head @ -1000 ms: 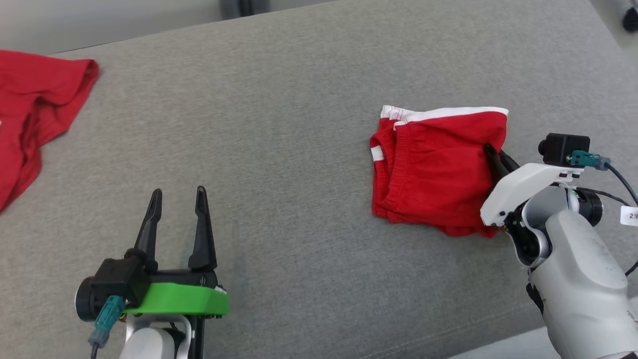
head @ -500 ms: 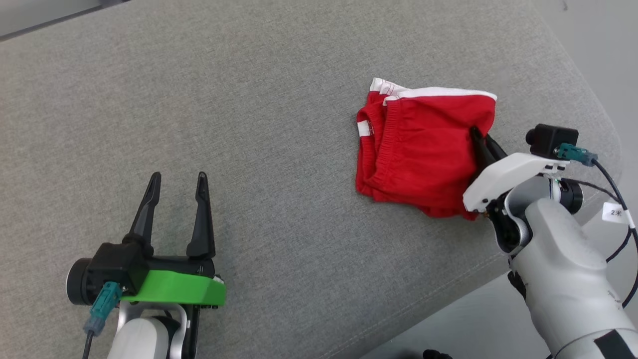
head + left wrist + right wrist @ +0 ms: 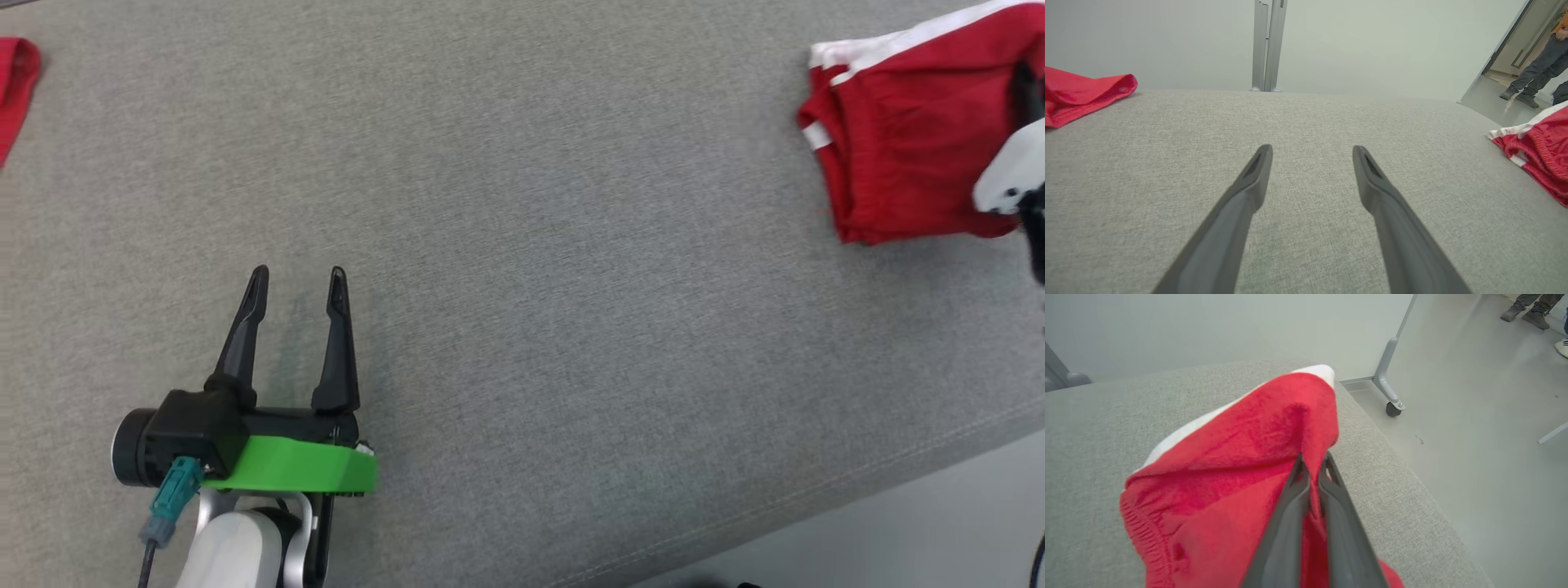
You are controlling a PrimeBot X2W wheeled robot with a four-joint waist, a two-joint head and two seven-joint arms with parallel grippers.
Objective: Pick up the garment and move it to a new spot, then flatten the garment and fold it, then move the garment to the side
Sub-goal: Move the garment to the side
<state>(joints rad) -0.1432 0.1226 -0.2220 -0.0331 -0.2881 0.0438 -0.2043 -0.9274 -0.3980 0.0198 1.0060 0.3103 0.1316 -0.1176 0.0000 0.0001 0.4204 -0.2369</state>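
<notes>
**Folded garment pinched by the right arm, ready for the move aside**

Head view: the garment [image 3: 898, 147], red with white trim and apparently folded, lies at the upper right of the frame on the grey cushion [image 3: 571, 245]. The right arm's pale housing [image 3: 1008, 175] overlaps its right edge. The left gripper [image 3: 298, 273] sits at the lower left with its fingers pointing up the frame, moderately spread and empty, well apart from the garment. Another red cloth [image 3: 12, 90] peeks in at the upper left.

Left wrist view: the fingers are parted above bare cushion, and the garment shows at the right edge.

Right wrist view: the right gripper [image 3: 1313, 463] is pinched almost closed on a raised ridge of the garment, near the cushion's rounded edge.

The step looks like the move to the side. It calls for a firm pinch and a low, level carry so the layers stay stacked, with the release made short of the cushion's edge.
</notes>
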